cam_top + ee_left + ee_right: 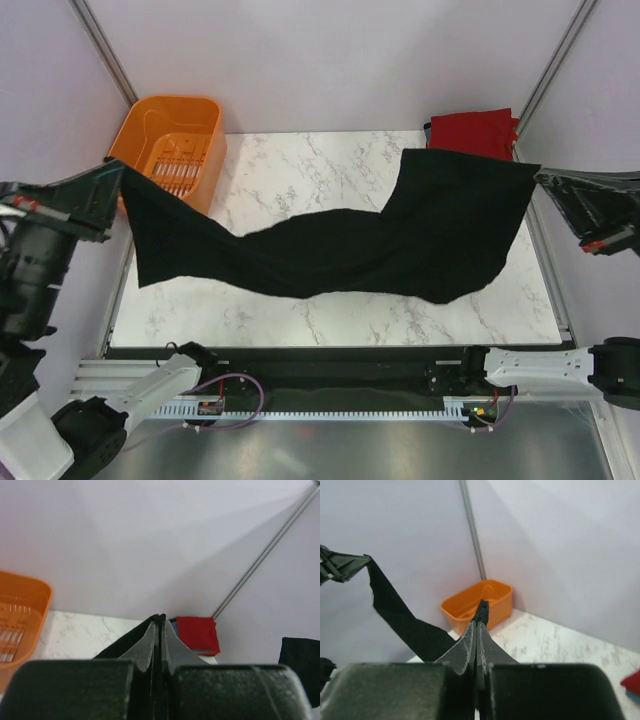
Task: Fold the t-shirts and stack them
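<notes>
A large black t-shirt [350, 245] hangs stretched in the air above the marble table [300, 170], sagging in the middle. My left gripper [112, 178] is shut on its left end, and my right gripper [540, 180] is shut on its right end. In the left wrist view my gripper [160, 622] pinches black cloth [122, 642]. In the right wrist view my gripper [479, 625] pinches a cloth edge [481, 611], and the black t-shirt [405, 622] runs off to the other gripper. A folded red t-shirt [472, 131] lies on a grey-blue one [196, 651] at the far right corner.
An orange plastic basket [175, 145] stands at the table's far left corner; it also shows in the left wrist view [20, 620] and the right wrist view [477, 600]. Pale walls close in the table on three sides.
</notes>
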